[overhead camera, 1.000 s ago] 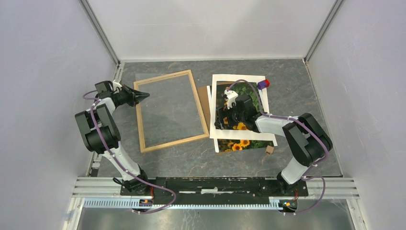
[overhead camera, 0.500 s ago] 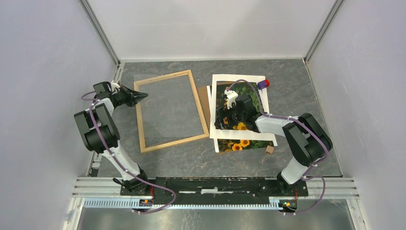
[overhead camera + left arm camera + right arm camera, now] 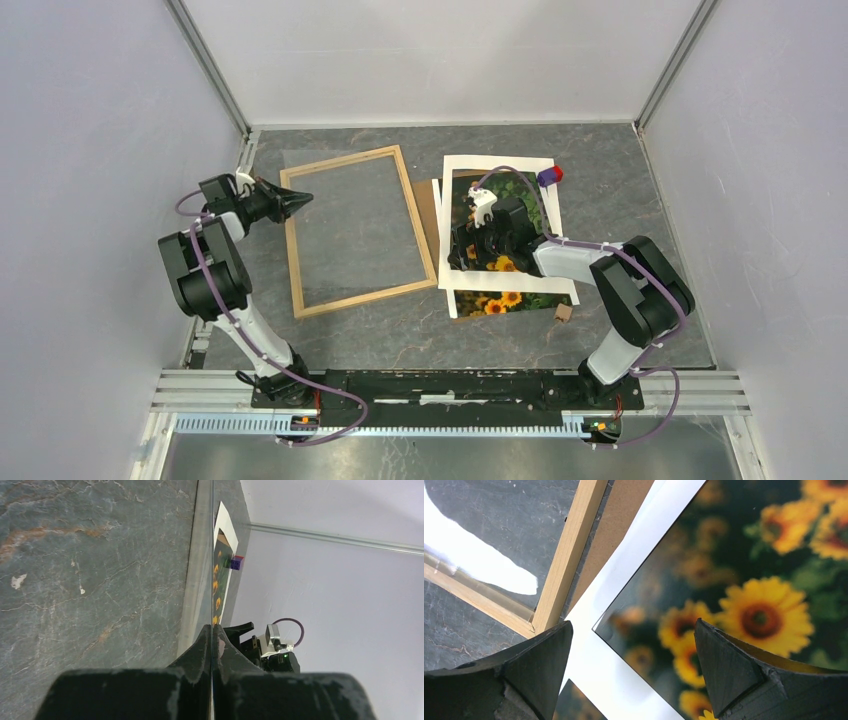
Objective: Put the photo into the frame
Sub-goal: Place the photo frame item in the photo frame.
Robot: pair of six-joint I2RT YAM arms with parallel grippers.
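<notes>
Frame lies flat on the left half of the surface, its opening covered by a clear pane. At its far left corner the left hand is pressed together. From its wrist view it appears to pinch the edge of the clear pane, probably to steady the glazing while the print is fetched. Just right of the frame a brown backing board peeks out from under a white mat. The photo of sunflowers lies under that mat, well outside the frame. Above its near left corner hangs the right hand, spread wide and gripping nothing, likely lined up to take the print by that corner. Compared with half a second earlier, only the left arm has shifted slightly. The right hand, photo and frame are unchanged.
</notes>
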